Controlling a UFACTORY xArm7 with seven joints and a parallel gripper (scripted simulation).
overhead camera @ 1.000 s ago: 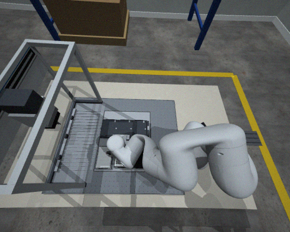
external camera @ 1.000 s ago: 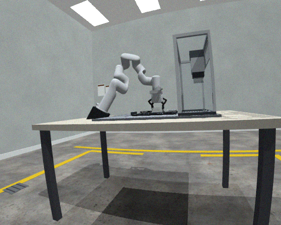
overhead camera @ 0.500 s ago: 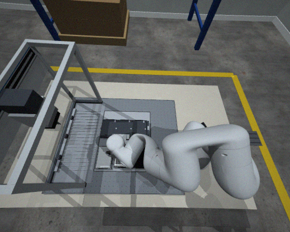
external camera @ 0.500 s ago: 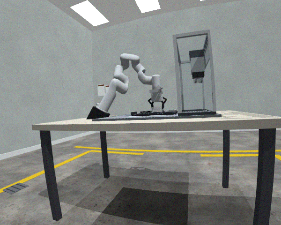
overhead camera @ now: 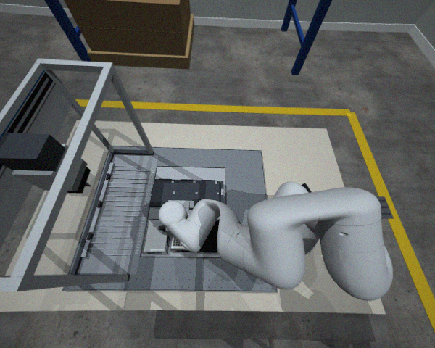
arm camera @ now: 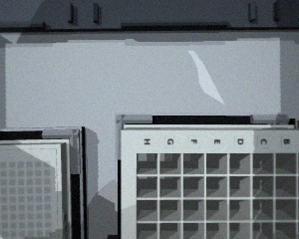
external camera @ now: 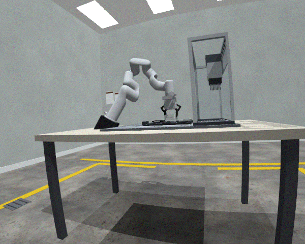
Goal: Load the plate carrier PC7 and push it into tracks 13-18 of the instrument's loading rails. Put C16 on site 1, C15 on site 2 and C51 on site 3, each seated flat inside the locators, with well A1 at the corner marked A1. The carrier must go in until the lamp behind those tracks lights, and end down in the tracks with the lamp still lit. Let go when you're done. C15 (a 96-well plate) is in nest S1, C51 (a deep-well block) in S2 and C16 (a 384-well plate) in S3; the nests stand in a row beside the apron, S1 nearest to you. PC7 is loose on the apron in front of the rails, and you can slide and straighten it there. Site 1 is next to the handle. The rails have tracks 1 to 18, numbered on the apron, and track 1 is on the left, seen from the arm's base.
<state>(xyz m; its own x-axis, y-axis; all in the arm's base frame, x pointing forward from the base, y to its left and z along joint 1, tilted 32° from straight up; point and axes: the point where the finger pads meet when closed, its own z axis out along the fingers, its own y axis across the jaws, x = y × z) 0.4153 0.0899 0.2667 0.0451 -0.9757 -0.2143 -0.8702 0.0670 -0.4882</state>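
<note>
My gripper [external camera: 170,115] points straight down over the nest row and is shut on the deep-well block C51 [arm camera: 214,184], a white block with large square wells and row letters along its top edge. The fingers are out of the wrist view, and in the top view the arm hides them. The block sits in or just above nest S2; I cannot tell which. The 384-well plate C16 [arm camera: 27,189] lies in nest S3 beside it and also shows in the top view [overhead camera: 154,239]. The dark carrier PC7 [overhead camera: 188,191] lies on the apron with its sites bare. C15 is hidden under the arm.
The loading rails [overhead camera: 124,209] lie under the instrument's grey frame [overhead camera: 60,168], with the pipetting head [external camera: 214,70] hanging above them. The light apron [arm camera: 140,80] separates the nests from the carrier's edge [arm camera: 149,25]. My arm's wrist [overhead camera: 285,239] hangs over the near nests.
</note>
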